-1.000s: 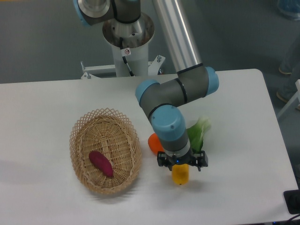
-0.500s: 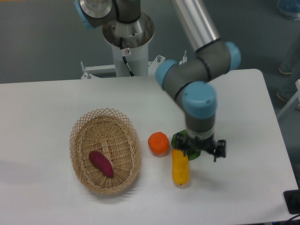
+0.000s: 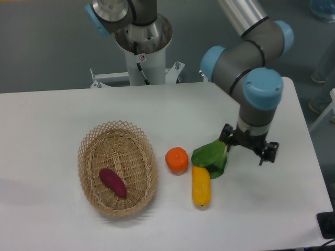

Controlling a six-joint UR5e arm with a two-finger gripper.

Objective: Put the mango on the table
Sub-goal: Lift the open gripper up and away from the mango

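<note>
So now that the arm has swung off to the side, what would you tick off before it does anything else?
1. Mango lying on the table, outside the basket: ok.
2. Hand free of the mango, nothing seen in its grip: ok.
3. Hand open or shut: open, the fingers are spread apart.
4. Mango settled and not rolling: it lies in the same spot as before: ok.
5. Neighbours undisturbed: the orange sits beside the mango's top end and the green leafy vegetable lies against it: ok.
6. Sweet potato inside the basket: ok.
</note>
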